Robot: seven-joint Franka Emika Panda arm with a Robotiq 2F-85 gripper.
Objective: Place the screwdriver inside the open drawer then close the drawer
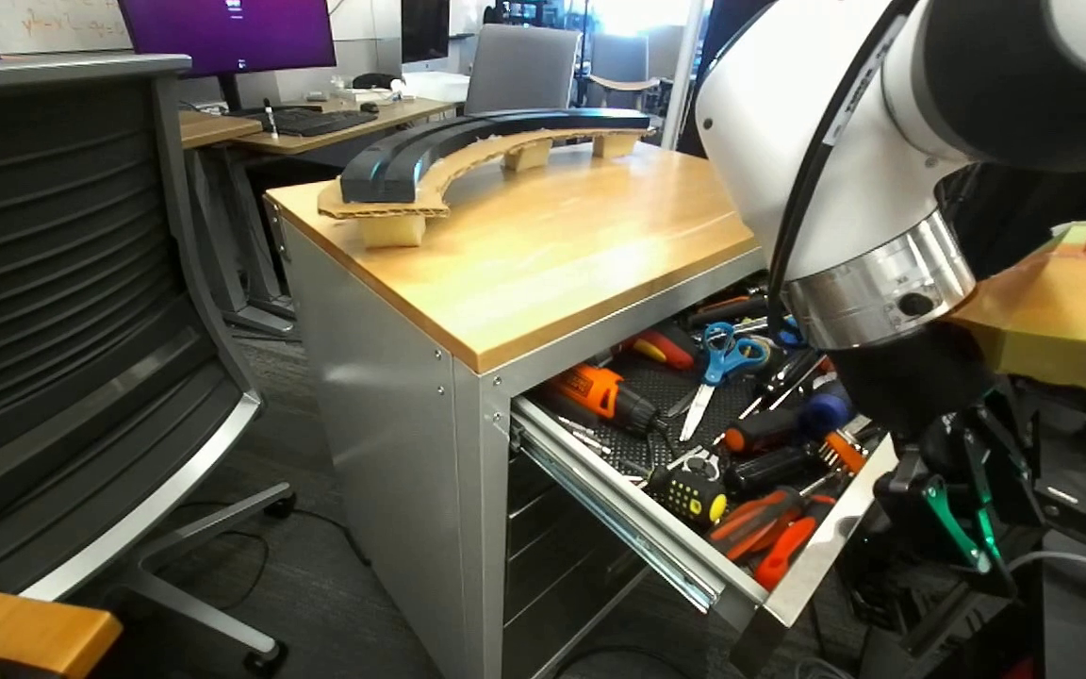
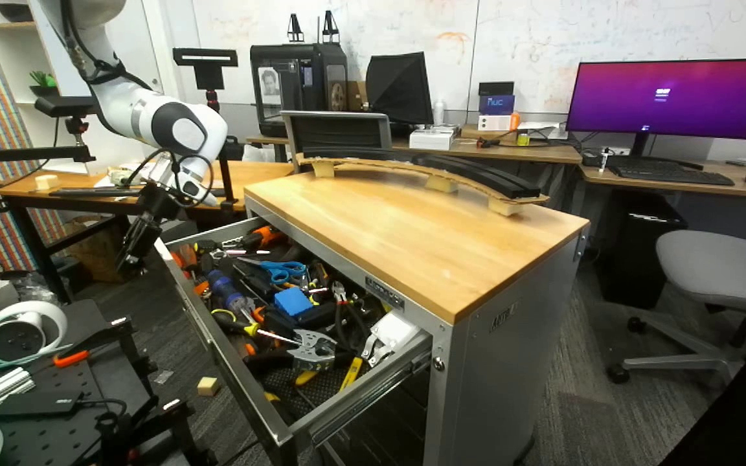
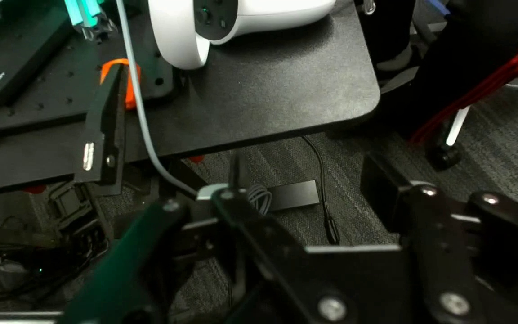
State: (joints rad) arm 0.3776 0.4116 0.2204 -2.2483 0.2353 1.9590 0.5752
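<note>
The grey drawer (image 1: 821, 556) stands pulled open under the cabinet's wooden top and is full of tools; it also shows in an exterior view (image 2: 214, 340). I cannot pick out the tiny dark screwdriver among the tools or anywhere else; it is hidden or out of view. My gripper (image 1: 958, 519) hangs just outside the drawer's front, pointing down, near one end of it, as an exterior view (image 2: 135, 249) also shows. In the wrist view the gripper (image 3: 305, 184) has its fingers wide apart, with only carpet and cables far below between them.
A black table (image 3: 263, 90) with a white controller (image 3: 281, 15) and an orange-handled tool (image 2: 72, 358) stands in front of the drawer. A curved black piece (image 2: 476, 173) on wooden blocks sits on the cabinet top (image 2: 379, 226). A chair (image 1: 62, 311) stands beside the cabinet.
</note>
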